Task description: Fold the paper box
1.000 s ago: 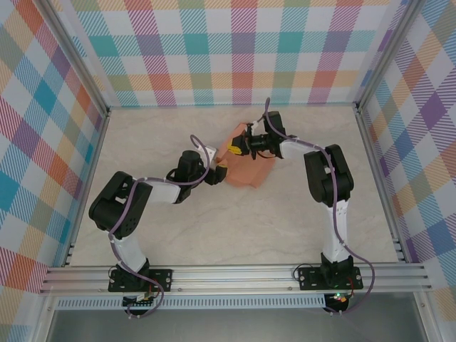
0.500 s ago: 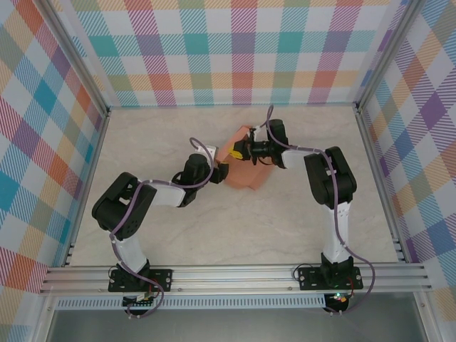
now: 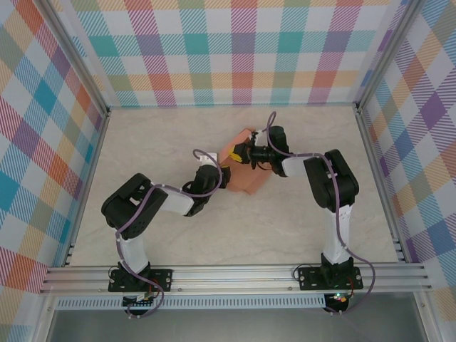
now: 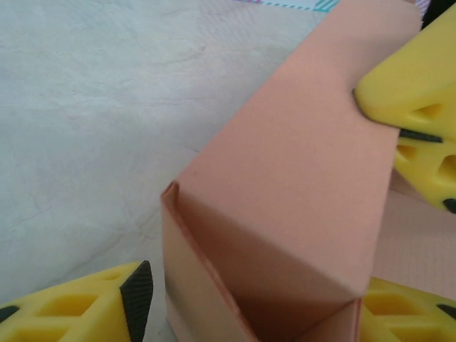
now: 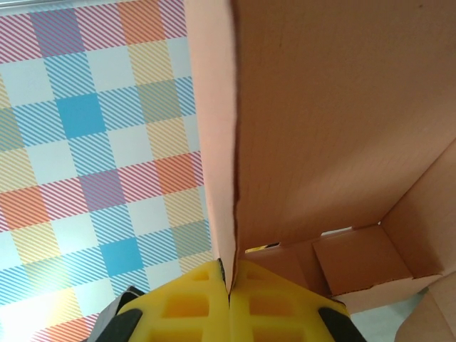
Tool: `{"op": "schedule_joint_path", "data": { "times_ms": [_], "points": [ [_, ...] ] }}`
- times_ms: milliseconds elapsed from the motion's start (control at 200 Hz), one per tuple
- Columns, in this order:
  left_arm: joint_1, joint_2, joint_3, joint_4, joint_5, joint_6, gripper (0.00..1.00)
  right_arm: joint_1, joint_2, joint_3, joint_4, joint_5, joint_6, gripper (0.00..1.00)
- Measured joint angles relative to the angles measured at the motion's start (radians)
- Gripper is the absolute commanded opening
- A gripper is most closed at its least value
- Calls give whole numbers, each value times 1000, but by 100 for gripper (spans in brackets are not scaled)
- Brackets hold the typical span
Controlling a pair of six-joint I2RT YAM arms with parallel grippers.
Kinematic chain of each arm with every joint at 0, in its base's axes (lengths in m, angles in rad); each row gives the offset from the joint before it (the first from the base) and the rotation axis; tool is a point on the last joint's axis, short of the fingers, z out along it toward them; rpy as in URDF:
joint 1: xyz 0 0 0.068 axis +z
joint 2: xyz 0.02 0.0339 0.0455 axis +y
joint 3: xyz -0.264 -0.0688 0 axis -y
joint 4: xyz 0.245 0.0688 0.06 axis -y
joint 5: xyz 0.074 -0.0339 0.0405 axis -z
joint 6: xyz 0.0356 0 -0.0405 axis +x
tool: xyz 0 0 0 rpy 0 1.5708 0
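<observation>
Pinching one raised wall of the paper box [image 5: 313, 107], our right gripper [image 5: 229, 274] is clamped tight; our left gripper [image 4: 263, 313] straddles the box's folded corner, jaws parted. We see the box near the middle of the table [image 3: 285, 228].

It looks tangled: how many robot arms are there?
2. The left black-and-white robot arm meets the salmon-orange paper box from the left, the right black-and-white robot arm from the right.
</observation>
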Motion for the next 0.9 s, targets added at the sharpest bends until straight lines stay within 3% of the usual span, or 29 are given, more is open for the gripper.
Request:
{"op": "schedule_joint_path", "data": {
  "times_ms": [385, 630, 900],
  "points": [
    [-14, 111, -16, 196, -80, -8, 37, 22, -47, -61, 22, 106, 27, 0],
    [-15, 121, -16, 215, -97, -47, 35, 53, -101, -117, 27, 220, 79, 0],
    [-18, 131, -17, 235, -128, -101, 23, 106, -138, -137, 18, 342, 134, 0]
  ]
}}
